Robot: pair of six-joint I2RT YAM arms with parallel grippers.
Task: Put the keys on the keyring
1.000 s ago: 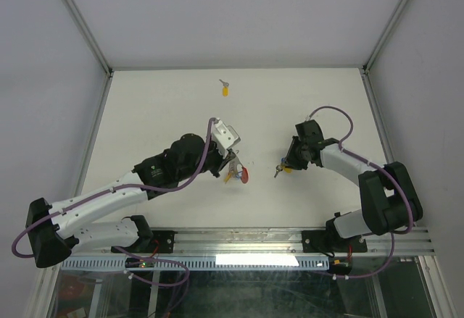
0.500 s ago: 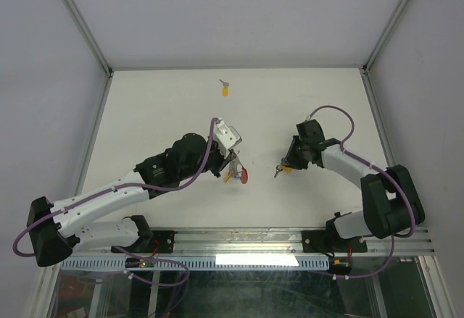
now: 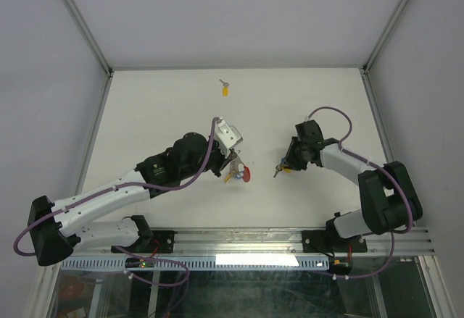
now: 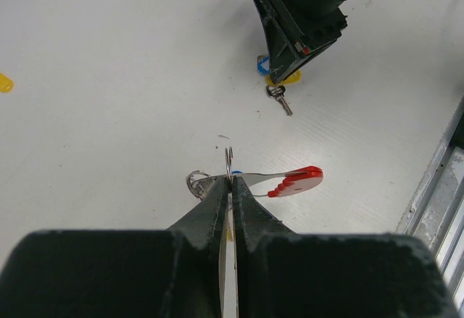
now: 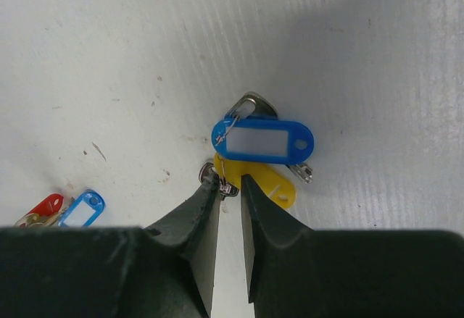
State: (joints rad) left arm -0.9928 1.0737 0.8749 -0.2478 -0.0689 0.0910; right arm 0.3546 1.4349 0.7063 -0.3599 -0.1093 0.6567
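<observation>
My left gripper (image 4: 230, 178) is shut on a thin silver wire ring of the keyring (image 4: 229, 160), held upright between the tips. The keyring's red plastic strip (image 4: 296, 182) sticks out to the right and more rings (image 4: 199, 183) hang to the left; it also shows in the top view (image 3: 247, 174). My right gripper (image 5: 229, 185) is narrowly open, its tips on either side of a small key head. A blue tag (image 5: 262, 141) and a yellow tag (image 5: 267, 181) with silver keys lie just beyond it. In the top view my right gripper (image 3: 283, 164) stands right of the keyring.
A lone yellow-tagged key (image 3: 225, 90) lies far back on the white table (image 3: 159, 115). A red tag (image 5: 42, 208) and a blue tag (image 5: 83, 208) show at the right wrist view's lower left. A metal rail (image 3: 239, 242) runs along the near edge.
My left gripper has stayed still with the keyring. The right arm has hardly moved.
</observation>
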